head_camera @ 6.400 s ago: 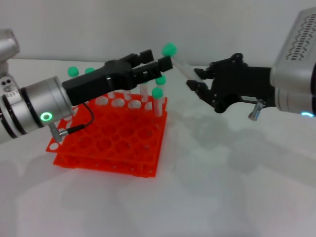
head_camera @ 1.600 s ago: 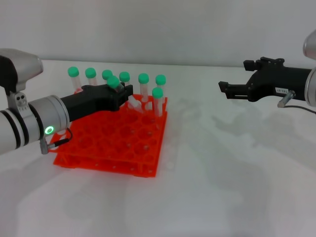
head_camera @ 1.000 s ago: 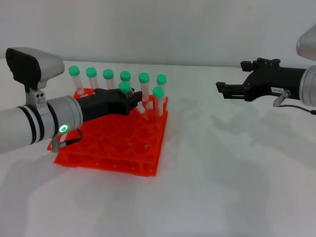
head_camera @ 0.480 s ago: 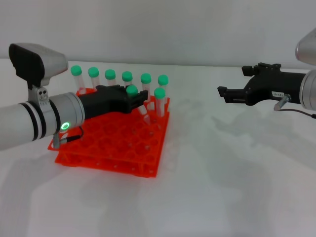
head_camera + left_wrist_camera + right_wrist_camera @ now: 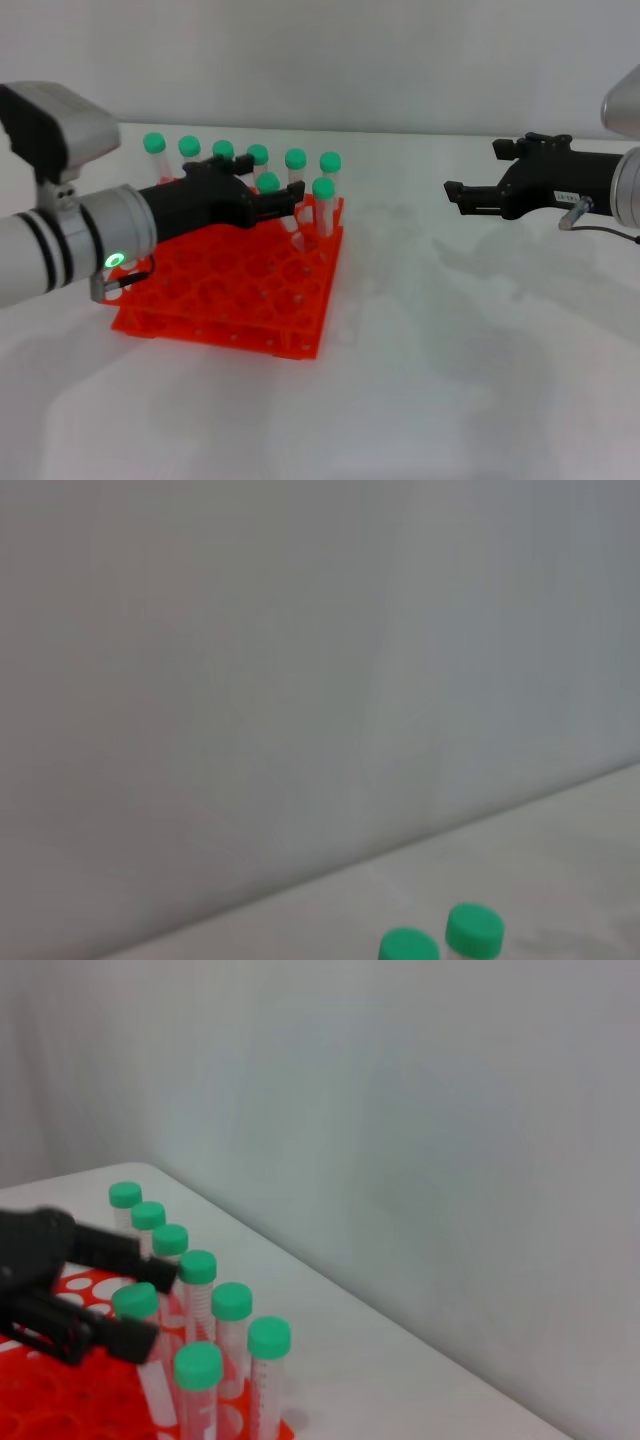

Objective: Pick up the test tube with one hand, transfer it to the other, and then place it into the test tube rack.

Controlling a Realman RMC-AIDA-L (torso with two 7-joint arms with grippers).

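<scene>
A plain white table [image 5: 430, 400] sits before a grey wall. Your left gripper [image 5: 284, 203] holds its fingers spread around the tube [image 5: 277, 200], over the rack [image 5: 230, 290] toward the table's far left. The tube stands cap up but leaning, so it may tip against neighbouring tubes. The right gripper [image 5: 455, 193] hangs open near the right edge.

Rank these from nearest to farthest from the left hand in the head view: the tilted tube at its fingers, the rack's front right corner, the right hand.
1. The tilted tube, right at the left hand, over the rack's back rows.
2. The rack front right corner, nearer the camera.
3. The right hand, far across the table on the right.
</scene>
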